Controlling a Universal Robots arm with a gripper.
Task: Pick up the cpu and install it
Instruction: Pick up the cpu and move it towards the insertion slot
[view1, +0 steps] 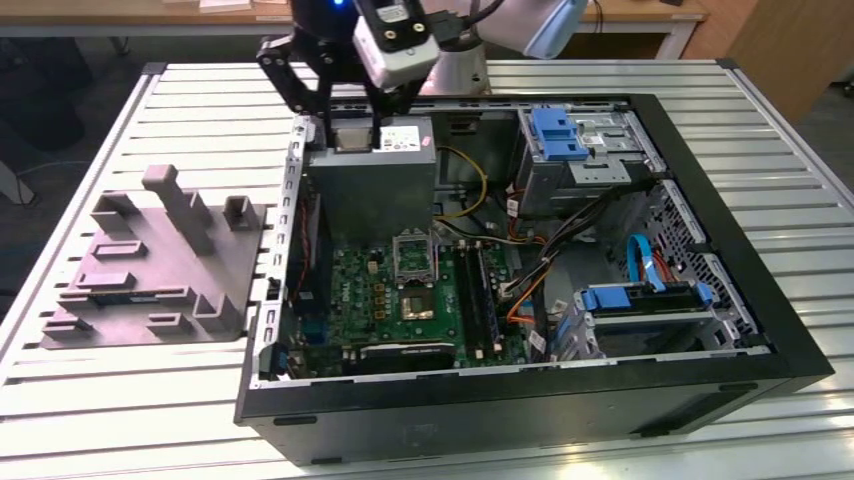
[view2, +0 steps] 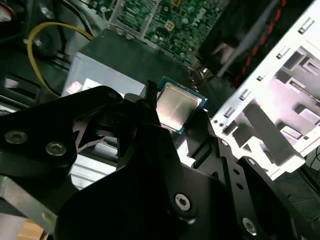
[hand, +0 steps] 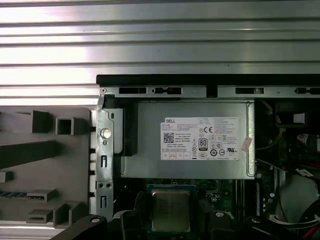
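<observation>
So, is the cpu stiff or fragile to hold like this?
Probably stiff: the cpu is a flat square with a metal top. Likely light, being small between the jaws. Its smooth, thin edges may slip, so it could tilt.

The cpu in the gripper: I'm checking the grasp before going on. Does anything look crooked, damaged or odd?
Nothing stands out. In both wrist views the cpu sits flat and square in the gripper, held by opposite edges, and its metal top looks unmarked.
</observation>
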